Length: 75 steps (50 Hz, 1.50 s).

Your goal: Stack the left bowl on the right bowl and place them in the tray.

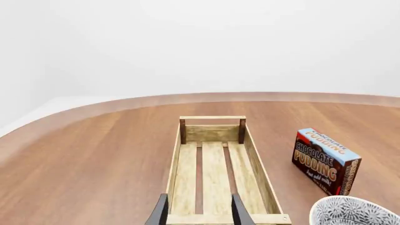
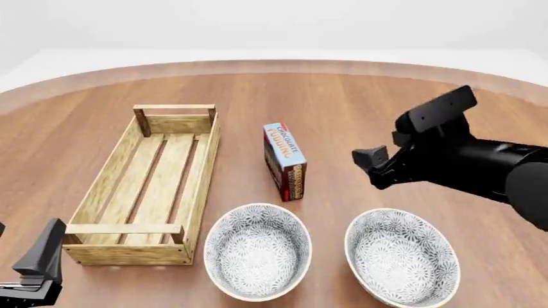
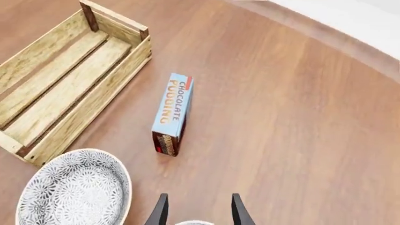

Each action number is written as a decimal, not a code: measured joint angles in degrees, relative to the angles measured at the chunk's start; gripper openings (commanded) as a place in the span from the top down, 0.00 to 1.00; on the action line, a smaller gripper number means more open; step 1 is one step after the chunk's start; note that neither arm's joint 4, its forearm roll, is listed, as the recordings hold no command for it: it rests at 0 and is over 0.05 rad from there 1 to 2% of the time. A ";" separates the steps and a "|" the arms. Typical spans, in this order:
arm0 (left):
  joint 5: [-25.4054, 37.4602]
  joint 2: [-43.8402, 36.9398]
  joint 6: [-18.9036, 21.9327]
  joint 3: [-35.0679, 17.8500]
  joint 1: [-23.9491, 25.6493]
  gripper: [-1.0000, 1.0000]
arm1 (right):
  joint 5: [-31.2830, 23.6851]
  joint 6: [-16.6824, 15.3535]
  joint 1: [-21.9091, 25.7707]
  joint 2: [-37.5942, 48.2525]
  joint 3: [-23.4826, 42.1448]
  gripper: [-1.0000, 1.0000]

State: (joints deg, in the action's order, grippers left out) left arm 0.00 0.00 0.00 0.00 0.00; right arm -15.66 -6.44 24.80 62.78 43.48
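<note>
The left bowl (image 2: 256, 251) and the right bowl (image 2: 401, 258), both white with a grey flower pattern, stand side by side on the table near the front edge. The light-wood tray (image 2: 97, 192) lies empty to the left of them. My left gripper (image 2: 47, 247) is open and empty, low at the tray's near end; the left wrist view (image 1: 200, 213) looks along the tray (image 1: 178, 154) and shows the left bowl's rim (image 1: 353, 212). My right gripper (image 2: 375, 168) is open and empty, hovering above and behind the right bowl. The right wrist view (image 3: 196, 211) shows the left bowl (image 3: 75, 190) and a sliver of the right bowl (image 3: 194, 222).
A blue-and-red chocolate pudding box (image 2: 285, 160) stands between the tray and my right arm, just behind the left bowl. It also shows in the left wrist view (image 1: 325, 160) and in the right wrist view (image 3: 174, 112). The round wooden table's far edge (image 2: 274, 65) curves behind.
</note>
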 measured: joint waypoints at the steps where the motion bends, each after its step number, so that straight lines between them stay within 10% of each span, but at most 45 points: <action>1: 0.00 0.00 0.00 0.00 0.00 0.00 | -0.40 0.05 0.66 1.18 0.67 0.00; 28: 0.00 0.00 0.00 0.00 0.00 0.00 | -5.33 2.18 11.55 22.49 9.92 0.00; 75: 0.00 0.00 0.00 0.00 0.00 0.00 | 2.48 7.36 17.80 36.06 7.76 0.00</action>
State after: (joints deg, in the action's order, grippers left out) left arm 0.00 0.00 0.00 0.00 0.00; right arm -13.19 0.91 42.60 98.83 51.24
